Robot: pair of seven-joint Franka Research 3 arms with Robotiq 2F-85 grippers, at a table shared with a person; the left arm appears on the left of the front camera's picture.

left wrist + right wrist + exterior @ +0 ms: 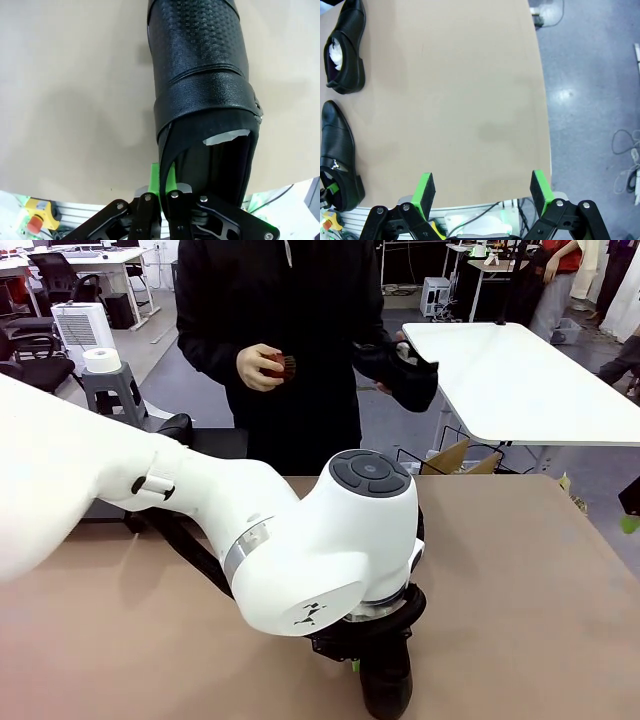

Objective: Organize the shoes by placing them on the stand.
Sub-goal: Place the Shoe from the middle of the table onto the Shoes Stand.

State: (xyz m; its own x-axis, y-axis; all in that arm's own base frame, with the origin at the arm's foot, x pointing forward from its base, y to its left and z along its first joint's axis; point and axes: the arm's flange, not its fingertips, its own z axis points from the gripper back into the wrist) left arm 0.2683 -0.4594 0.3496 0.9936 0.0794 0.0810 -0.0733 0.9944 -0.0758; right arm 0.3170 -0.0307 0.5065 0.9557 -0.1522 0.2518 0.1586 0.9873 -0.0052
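Shoe (200, 75) sits clamped by its heel rim in left gripper (165, 184).

Left arm (200, 510) is glossy white and rounded, dark grey button disc (365, 472) on its joint cap, silver band (245, 545) at the wrist. Right gripper (482, 182): black linkage, silver screws (556, 202), bright green pads (426, 186). Person (280, 330) wears black long sleeves.

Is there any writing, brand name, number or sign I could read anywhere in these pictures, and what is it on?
No words or numbers can be read anywhere.
Small black emblem on the white left arm: a figure, not letters.
Round grey button pad on that arm: symbols too small to read.
Black shoe in the left wrist view: no brand visible.
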